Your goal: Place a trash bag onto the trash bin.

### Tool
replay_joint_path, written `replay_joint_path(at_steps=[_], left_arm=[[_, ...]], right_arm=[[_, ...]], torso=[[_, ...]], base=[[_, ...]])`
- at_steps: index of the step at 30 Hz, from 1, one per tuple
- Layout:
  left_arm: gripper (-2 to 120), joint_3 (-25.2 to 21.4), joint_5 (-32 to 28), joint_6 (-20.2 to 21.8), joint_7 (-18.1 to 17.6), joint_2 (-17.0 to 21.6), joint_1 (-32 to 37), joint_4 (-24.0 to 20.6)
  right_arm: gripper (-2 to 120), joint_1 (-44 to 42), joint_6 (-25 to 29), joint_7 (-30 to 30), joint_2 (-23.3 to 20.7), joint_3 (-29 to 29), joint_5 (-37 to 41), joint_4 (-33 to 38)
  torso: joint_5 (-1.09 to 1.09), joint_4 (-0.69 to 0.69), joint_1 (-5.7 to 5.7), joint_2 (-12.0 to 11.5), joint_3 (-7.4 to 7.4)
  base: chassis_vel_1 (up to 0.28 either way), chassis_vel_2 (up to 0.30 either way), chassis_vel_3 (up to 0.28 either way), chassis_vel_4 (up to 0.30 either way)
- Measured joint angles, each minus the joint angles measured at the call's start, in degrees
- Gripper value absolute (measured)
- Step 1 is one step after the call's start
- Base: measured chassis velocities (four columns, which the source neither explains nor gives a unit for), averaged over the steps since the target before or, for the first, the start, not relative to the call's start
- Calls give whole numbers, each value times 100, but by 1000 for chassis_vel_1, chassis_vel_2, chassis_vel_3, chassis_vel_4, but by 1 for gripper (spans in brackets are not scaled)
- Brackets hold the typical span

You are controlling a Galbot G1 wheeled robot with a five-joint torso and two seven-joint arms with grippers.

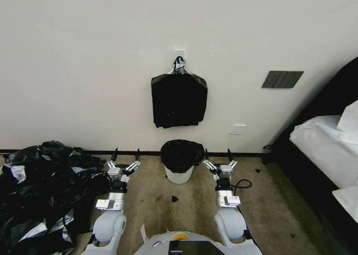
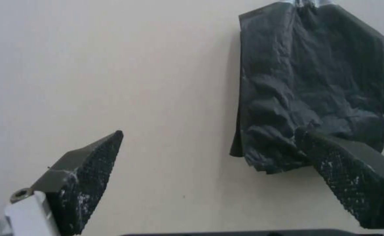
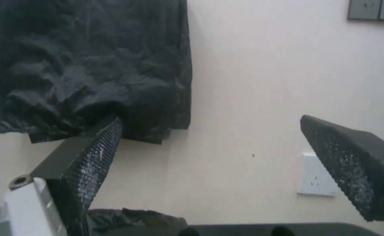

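Observation:
The cream-white trash bin (image 1: pixel 179 175) stands on the carpet against the wall, straight ahead. A glossy black trash bag (image 1: pixel 181 154) lines it and drapes over the rim, hiding the upper half of the bin. A fold of that bag (image 3: pixel 135 221) shows in the right wrist view. My left gripper (image 1: pixel 125 155) is held open just left of the bin, nothing between its fingers (image 2: pixel 91 167). On the bin's right side my right gripper (image 1: pixel 217 155) is open too, its pads (image 3: pixel 91 160) bare. Neither touches the bag.
A flat black bundle (image 1: pixel 179 100) hangs from a wall hook above the bin. A big heap of black bags (image 1: pixel 44 191) covers the floor at left. A bed (image 1: pixel 328 150) stands at right. Wall switches (image 1: pixel 282 79) and a socket (image 1: pixel 237 129) sit right of the bin.

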Motion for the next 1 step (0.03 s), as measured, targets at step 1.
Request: replay_joint_path(at_steps=[1], left_arm=[[100,0,0,0,0,0,0,0]], right_arm=[[100,0,0,0,0,0,0,0]], torso=[[0,0,0,0,0]], base=[[0,0,0,0]])
